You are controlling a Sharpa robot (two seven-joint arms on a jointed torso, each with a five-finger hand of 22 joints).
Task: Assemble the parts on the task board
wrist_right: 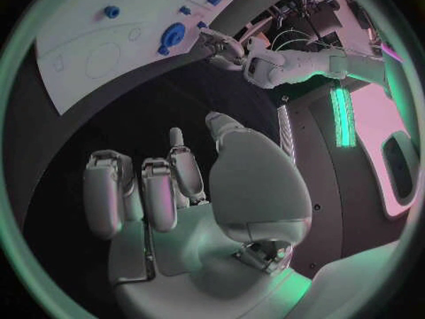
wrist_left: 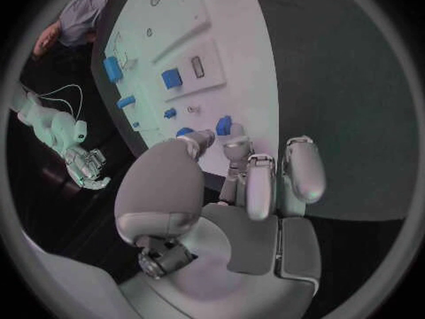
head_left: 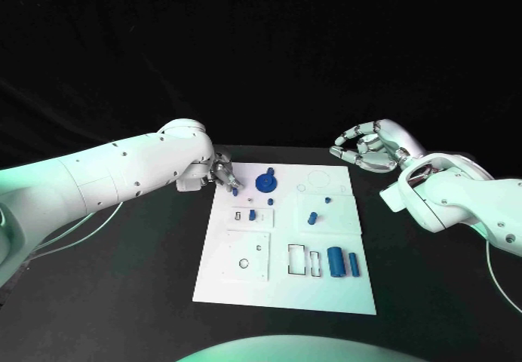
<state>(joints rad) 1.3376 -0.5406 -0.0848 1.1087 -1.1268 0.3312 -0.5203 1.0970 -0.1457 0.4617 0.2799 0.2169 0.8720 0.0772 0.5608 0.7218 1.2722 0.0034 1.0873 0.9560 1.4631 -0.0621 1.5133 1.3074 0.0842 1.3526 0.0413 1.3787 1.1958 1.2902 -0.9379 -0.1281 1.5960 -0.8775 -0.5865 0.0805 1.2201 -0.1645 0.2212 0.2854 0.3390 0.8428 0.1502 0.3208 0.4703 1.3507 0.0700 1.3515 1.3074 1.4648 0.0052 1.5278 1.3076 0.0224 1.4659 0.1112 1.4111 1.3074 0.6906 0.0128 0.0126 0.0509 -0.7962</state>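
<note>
No brand, label or writing can be read on anything here. The white task board (head_left: 285, 290) lies in the middle of the head view on the black table (head_left: 435, 286), running from the centre down toward the lower middle. On its upper part sits a round blue gear-like part (head_left: 266, 182); two blue cylinders (head_left: 342, 262) lie side by side at its lower right, and small blue pegs (head_left: 312, 219) stand between.

The left hand (head_left: 223, 174) is at the board's upper left corner, fingers curled down over the edge, close beside a small blue part (head_left: 235, 191); whether it grips that piece cannot be told. The blue gear lies just to its right.

The right hand (head_left: 371, 146) hovers at upper right, off the board's far right corner, fingers curled loosely apart and holding nothing.
</note>
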